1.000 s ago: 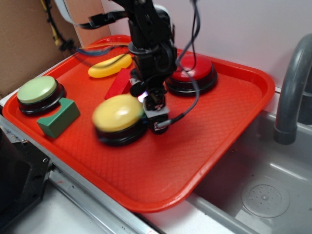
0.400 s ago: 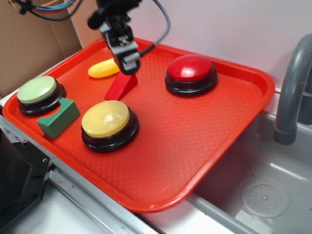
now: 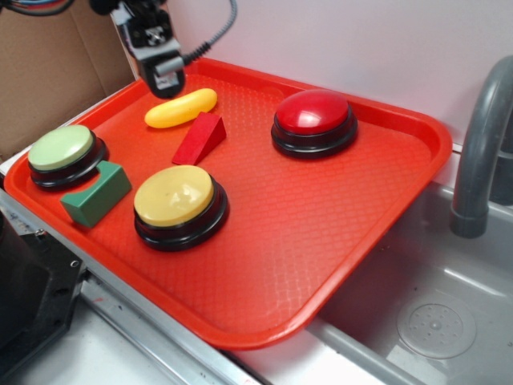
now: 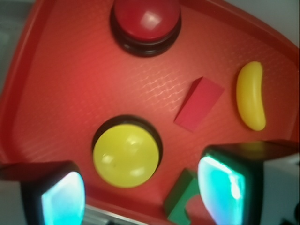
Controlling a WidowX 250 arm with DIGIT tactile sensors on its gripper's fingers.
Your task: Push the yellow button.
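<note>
Claw (image 3: pixel 167 74) higher, off yellow button (image 3: pixel 174 195).

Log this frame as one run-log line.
gripper: raised over tray's far-left corner, touching nothing | jaws: apart in wrist view | yellow button: free, near green block | red button: untouched

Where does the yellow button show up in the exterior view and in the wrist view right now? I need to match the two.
Exterior: the yellow button sits lower left of centre on the red tray, right of the green block.
Wrist: the yellow button is at lower centre, between the two fingers of the open hand.
Shared landmark: the red wedge, between the yellow button and the yellow bean-shaped piece.
</note>
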